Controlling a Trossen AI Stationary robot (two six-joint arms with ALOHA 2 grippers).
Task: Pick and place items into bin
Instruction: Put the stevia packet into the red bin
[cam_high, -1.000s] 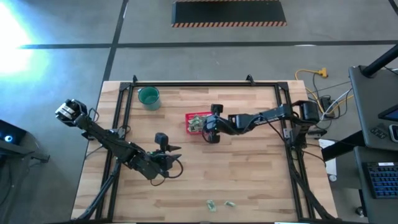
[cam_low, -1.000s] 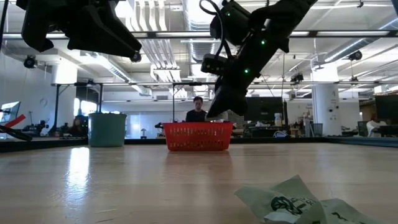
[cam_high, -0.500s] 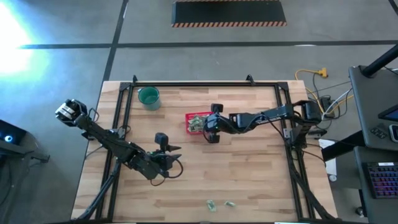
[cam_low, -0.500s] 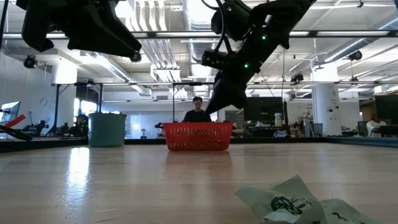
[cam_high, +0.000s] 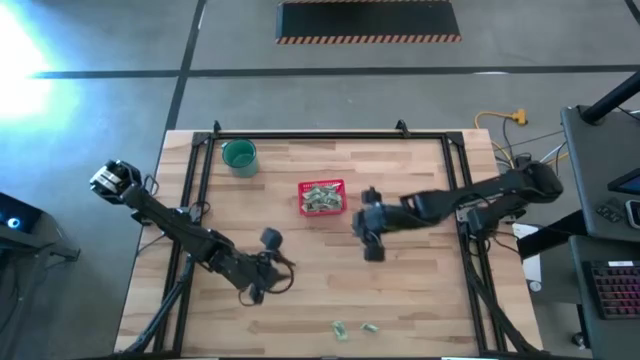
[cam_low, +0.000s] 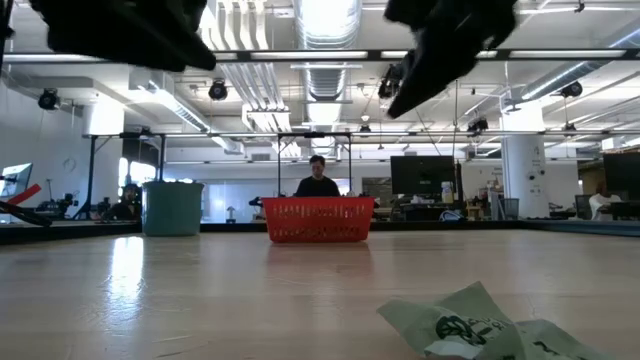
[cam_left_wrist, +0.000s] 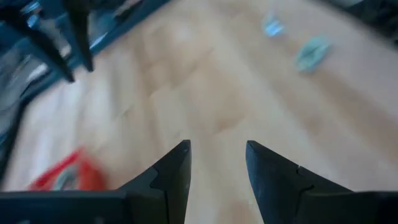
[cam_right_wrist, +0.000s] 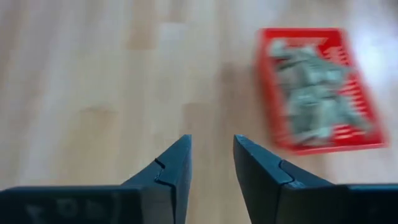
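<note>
A round teal cup (cam_high: 239, 156) stands near the far left corner of the wooden tabletop (cam_high: 300, 300), well apart from everything else. The left arm reaches in from the left edge, and its left end effector (cam_high: 270, 262) hangs over the bare boards in the left-centre of the tabletop; in the left wrist view its two dark fingers (cam_left_wrist: 175, 169) stand a narrow gap apart with nothing between them. Past those fingers that view shows the red basket (cam_left_wrist: 62, 175) off to one side and two loose packets (cam_left_wrist: 312, 51) farther off on the wood. In the middle of the tabletop, toward the far side, the red basket (cam_high: 321, 197) sits with a heap of pale green-and-white packets (cam_high: 321, 200) filling it; the low view shows it flat on the boards, with a person (cam_low: 317, 180) in the room behind it. Just to the right of the basket and nearer the front, clear of it, the right end effector (cam_high: 371, 238) hovers over bare wood; the right wrist view shows its fingers (cam_right_wrist: 172, 168) narrowly parted and empty. Near the front edge, a little right of centre, the two loose packets (cam_high: 354, 328) lie side by side.
</note>
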